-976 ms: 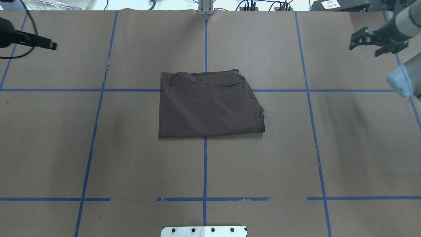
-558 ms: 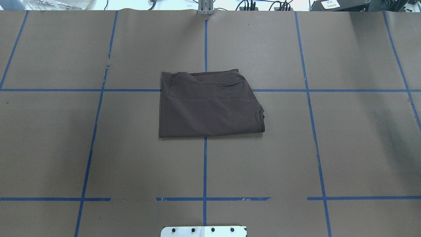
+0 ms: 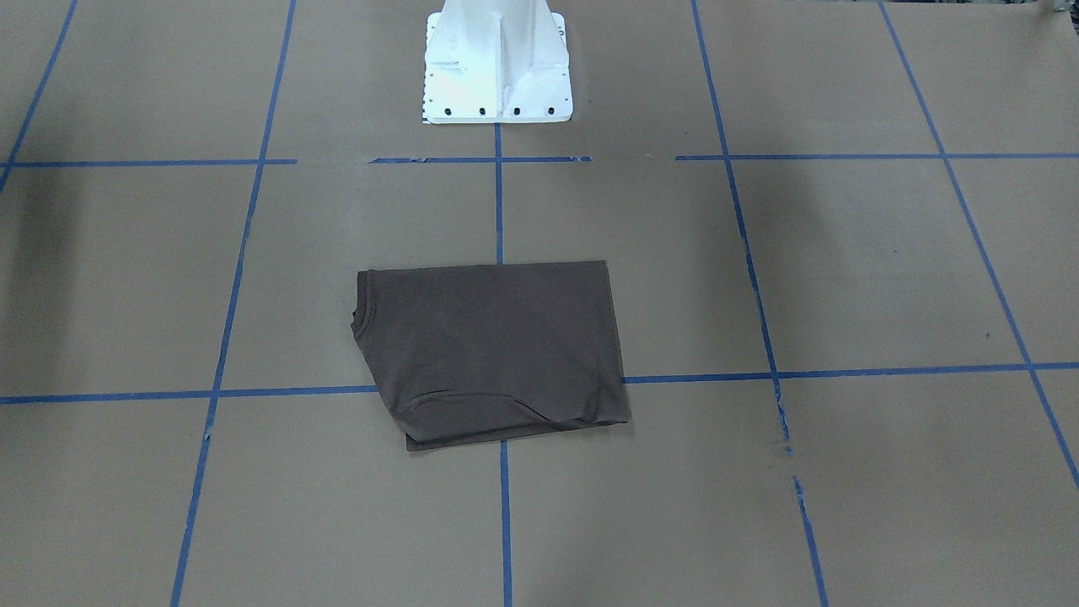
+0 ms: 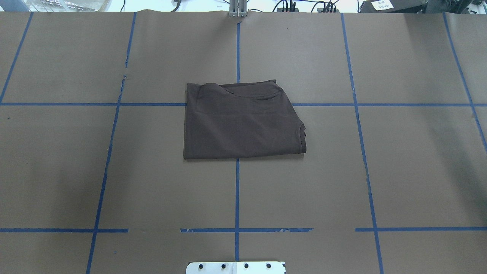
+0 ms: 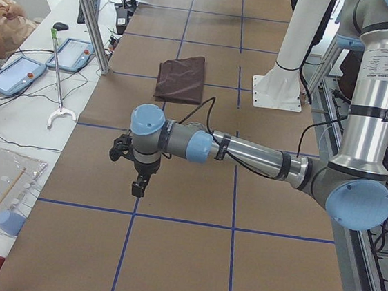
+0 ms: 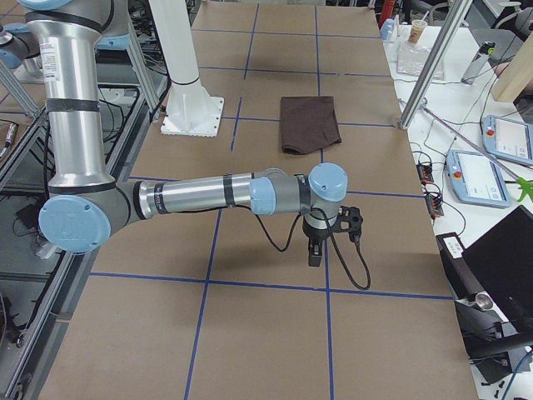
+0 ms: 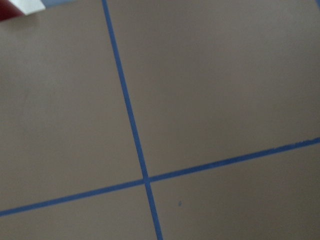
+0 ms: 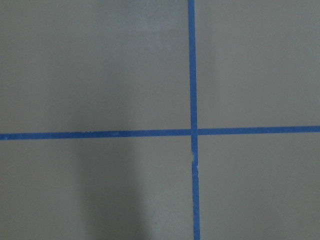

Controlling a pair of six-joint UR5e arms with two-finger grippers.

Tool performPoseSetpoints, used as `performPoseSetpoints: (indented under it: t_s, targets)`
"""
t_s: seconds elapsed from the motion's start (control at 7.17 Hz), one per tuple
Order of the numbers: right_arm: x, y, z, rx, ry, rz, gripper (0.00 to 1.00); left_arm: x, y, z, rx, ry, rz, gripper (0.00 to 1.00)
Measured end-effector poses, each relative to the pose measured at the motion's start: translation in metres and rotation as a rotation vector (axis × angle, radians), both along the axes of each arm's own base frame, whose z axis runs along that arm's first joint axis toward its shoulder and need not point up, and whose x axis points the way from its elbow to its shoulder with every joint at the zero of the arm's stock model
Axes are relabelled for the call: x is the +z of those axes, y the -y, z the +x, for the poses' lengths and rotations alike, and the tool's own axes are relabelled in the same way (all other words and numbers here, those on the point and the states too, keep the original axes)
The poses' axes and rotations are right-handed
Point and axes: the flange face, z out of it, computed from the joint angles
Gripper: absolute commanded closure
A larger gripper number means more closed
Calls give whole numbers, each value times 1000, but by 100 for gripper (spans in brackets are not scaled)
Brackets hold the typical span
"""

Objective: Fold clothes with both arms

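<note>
The dark brown T-shirt (image 4: pixel 239 121) lies folded into a compact rectangle at the table's middle, its collar edge at its right side in the overhead view. It also shows in the front-facing view (image 3: pixel 497 346) and both side views (image 5: pixel 181 78) (image 6: pixel 309 123). No arm touches it. My left gripper (image 5: pixel 136 184) hangs over bare paper far toward the table's left end; it is open. My right gripper (image 6: pixel 315 250) hangs over bare paper toward the right end; it is open too. Both wrist views show only brown paper and blue tape, save for something red and white in the left one's top-left corner.
Brown paper with a blue tape grid (image 4: pixel 237 190) covers the table. The white pedestal base (image 3: pixel 497 67) stands at the robot's edge. A side bench holds tablets (image 5: pixel 72 53) and a grabber tool (image 5: pixel 59 76); a metal post (image 5: pixel 89 16) rises at the table's far edge.
A second ago both grippers showed at the overhead view's upper corners; both arms have since swung outward out of that view. The T-shirt has not moved.
</note>
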Motion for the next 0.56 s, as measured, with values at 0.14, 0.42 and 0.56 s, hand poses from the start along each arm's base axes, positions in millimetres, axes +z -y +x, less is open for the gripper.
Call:
performPoseSetpoints:
  t_s: [0.14, 0.42, 0.56]
  targets:
    - [5, -9, 0, -1, 1, -9, 0, 9, -20, -1, 12, -2, -1, 0]
    - [8, -15, 1, -7, -23, -6, 0, 21, -28, -1, 18, -5, 5, 0]
    - [8, -15, -2, -13, -30, -4, 0, 24, -27, 0, 16, -6, 14, 0]
